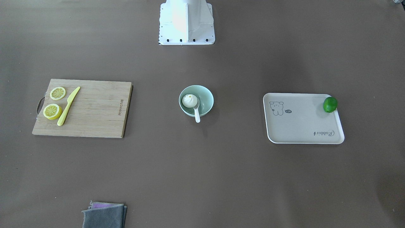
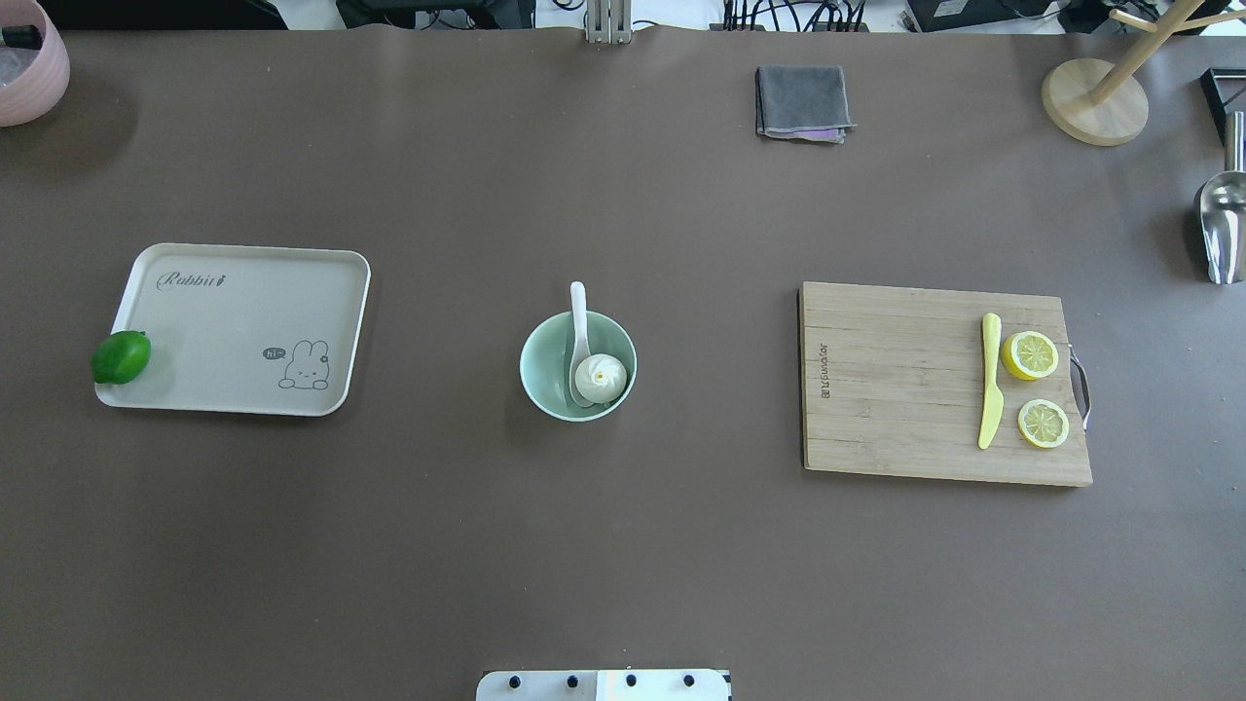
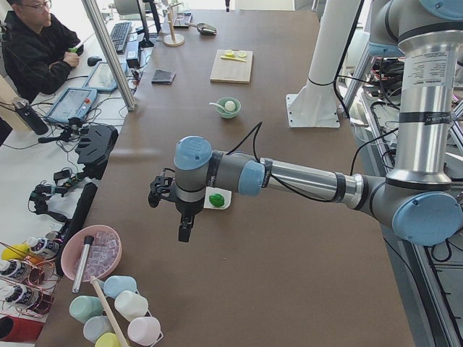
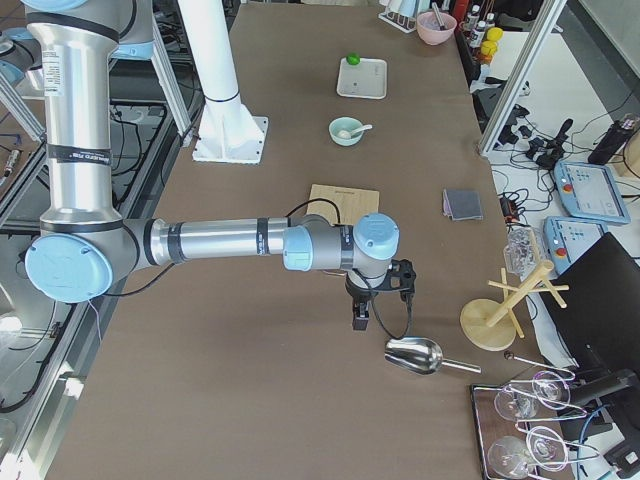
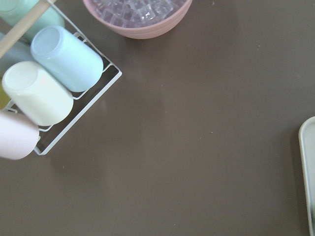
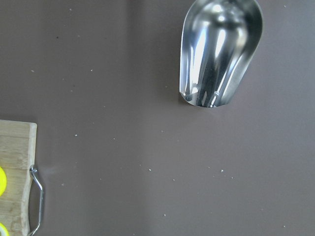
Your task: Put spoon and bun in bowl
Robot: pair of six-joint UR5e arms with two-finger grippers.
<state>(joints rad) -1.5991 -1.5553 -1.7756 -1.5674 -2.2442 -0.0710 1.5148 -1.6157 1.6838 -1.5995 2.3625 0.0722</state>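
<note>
The mint-green bowl (image 2: 535,380) stands at the table's middle, also in the front view (image 1: 207,95). The cream-white bun (image 2: 601,377) sits inside it (image 1: 189,100). The white spoon (image 2: 578,312) lies with its scoop in the bowl and its handle over the rim (image 1: 197,115). My left gripper (image 3: 184,233) hangs above the table's left end, far from the bowl. My right gripper (image 4: 360,318) hangs above the right end, near a metal scoop. Both show only in the side views, so I cannot tell whether they are open or shut.
A wooden cutting board (image 2: 896,389) carries two lemon halves (image 2: 1030,355) and a yellow-green knife (image 2: 990,380). A cream tray (image 2: 234,321) holds a lime (image 2: 121,356). A grey cloth (image 2: 801,101), a metal scoop (image 2: 1220,219), a pink bowl (image 5: 140,19) and a cup rack (image 5: 74,98) line the edges.
</note>
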